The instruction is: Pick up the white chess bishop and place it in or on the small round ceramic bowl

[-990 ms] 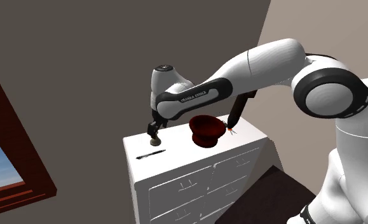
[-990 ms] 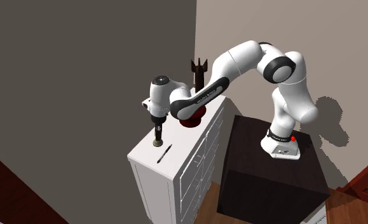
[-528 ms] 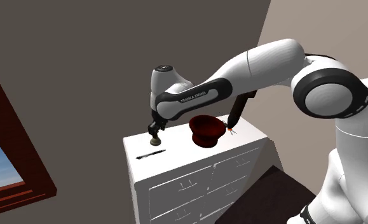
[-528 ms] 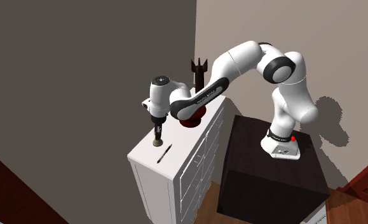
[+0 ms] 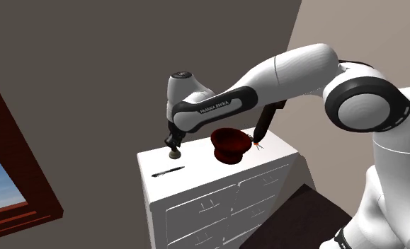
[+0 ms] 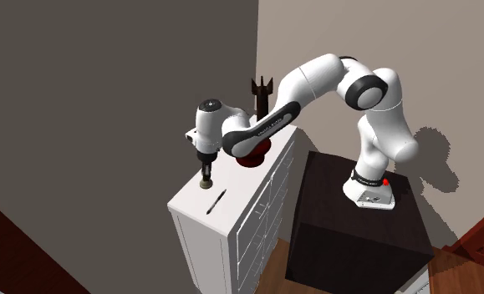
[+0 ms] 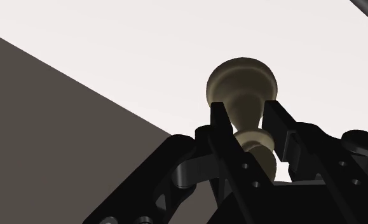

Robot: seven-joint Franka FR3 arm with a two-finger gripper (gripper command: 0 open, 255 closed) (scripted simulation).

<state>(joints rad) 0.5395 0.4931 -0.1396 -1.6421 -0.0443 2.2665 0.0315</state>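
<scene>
Claw (image 7: 245, 108) clasps bishop (image 7: 241, 79) (beige, upright) | arm (image 5: 281, 74) — lettered "FRANKA EMIKA"

A room in a home, rendered in a simulator.
A white chest of drawers (image 5: 196, 212) stands against plain grey-brown walls (image 6: 106, 83), a dark wood-framed window (image 5: 23, 163) shows blue sky, and wood planks cover the floor (image 6: 275, 261).

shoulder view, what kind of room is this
Probably a bedroom or similar room in a house: there is a white chest of drawers, a brown-framed window with sky behind it, and a wooden plank floor.
</scene>
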